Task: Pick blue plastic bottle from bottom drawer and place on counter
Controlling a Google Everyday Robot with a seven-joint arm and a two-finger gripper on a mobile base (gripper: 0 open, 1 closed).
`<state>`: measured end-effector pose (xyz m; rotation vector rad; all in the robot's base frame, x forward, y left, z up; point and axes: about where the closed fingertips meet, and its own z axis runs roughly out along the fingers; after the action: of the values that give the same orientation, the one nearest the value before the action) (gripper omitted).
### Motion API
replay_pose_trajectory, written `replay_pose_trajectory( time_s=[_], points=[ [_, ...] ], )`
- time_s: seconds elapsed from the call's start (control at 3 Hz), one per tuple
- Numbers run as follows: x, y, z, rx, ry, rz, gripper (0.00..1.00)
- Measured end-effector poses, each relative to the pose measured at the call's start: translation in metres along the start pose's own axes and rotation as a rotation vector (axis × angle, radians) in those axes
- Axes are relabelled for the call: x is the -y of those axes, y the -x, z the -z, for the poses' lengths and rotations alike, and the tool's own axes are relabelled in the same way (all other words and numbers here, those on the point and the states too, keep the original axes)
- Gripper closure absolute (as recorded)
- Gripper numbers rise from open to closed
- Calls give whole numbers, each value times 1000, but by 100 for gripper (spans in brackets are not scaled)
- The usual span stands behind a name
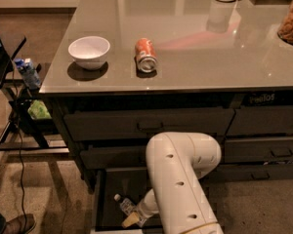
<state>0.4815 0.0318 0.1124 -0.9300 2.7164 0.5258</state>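
Blue plastic bottle (125, 205) lies in the open bottom drawer (103, 199), with its white cap toward the back left. Above it, the glossy grey table (195, 67) carries a white bowl (89, 51) and an orange can (145, 55) lying on its side. My white arm (183, 174) bends down into the drawer. The gripper (132, 219) is at the bottle's lower end, and I cannot tell if the jaws are clenched or released. I cannot read the pale writing (265, 99) on a right drawer front.

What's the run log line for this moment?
end effector: in bottom drawer, at blue plastic bottle | bottle: lying in drawer | counter: bottle not yet there
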Motion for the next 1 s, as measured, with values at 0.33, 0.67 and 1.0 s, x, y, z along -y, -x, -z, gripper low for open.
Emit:
replay_pose_trajectory(
  time_s=[0.33,0.67,1.0],
  points=[
    [-1,1,-1,1,-1,2,0],
    [-1,1,-1,1,-1,2,19],
    [-1,1,-1,1,-1,2,42]
  ],
)
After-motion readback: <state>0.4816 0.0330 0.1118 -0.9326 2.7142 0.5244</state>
